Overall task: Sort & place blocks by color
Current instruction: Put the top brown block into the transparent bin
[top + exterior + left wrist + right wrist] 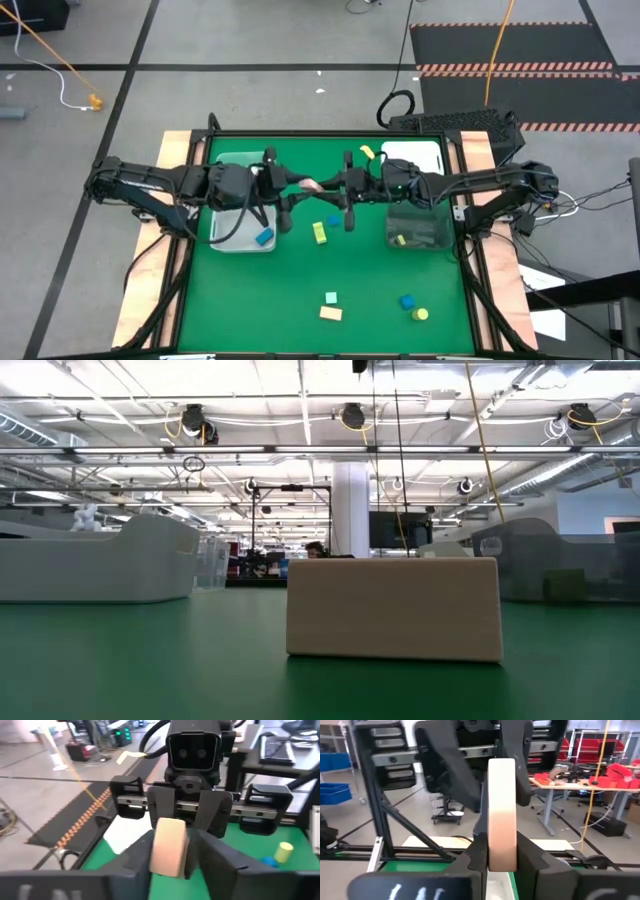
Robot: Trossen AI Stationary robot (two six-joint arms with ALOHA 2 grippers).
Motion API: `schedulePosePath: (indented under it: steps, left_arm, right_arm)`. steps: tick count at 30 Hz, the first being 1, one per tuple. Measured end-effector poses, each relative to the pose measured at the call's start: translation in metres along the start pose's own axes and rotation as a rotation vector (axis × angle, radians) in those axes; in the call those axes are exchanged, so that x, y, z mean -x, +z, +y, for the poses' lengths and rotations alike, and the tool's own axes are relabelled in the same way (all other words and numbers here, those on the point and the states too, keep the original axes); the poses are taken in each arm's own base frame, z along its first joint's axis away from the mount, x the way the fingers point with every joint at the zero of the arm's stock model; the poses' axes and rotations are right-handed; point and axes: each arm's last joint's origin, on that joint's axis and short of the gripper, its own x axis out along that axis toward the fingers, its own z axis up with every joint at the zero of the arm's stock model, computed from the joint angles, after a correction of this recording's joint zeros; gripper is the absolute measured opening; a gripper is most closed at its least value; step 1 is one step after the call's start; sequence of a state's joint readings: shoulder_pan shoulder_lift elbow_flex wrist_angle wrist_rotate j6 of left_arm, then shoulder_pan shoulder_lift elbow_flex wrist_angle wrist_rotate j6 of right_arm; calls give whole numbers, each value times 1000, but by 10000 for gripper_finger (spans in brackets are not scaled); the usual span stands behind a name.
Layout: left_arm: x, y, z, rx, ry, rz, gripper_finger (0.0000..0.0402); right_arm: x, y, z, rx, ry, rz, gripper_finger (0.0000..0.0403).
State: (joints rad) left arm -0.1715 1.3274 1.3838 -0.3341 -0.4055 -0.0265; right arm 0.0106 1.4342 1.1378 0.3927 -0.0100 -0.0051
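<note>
At frame centre, right gripper [322, 186] pinches the tan block [311, 186]; left gripper [300, 187] seemingly clamps it too.

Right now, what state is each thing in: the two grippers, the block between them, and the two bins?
right gripper: shut on the tan block, above the table's middle.
left gripper: at the same block from the opposite side.
tan block: held off the table.
left bin: holds one blue block.
right bin: holds a yellow block.
</note>
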Motion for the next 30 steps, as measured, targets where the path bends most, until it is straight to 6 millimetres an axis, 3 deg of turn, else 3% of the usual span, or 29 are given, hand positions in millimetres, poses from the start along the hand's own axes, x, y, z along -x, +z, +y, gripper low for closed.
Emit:
schedulePosePath:
  steps: [4,10,20,25,30]
  left_arm:
    - [0,0,-2,-1,-69,2,61]
    - [0,-2,-4,3,-121,18,60]
    - [-1,-6,-2,-41,-108,57,62]
    - [-4,-15,13,-48,-27,158,61]
    - [-9,-29,41,44,98,303,62]
  right_arm:
    - [0,-1,4,3,30,7,47]
    - [0,-4,4,-77,3,49,76]
    - [18,-19,1,-199,-102,314,204]
    - [25,-32,-2,-188,-210,456,241]
    - [30,-54,-12,-183,-297,528,248]
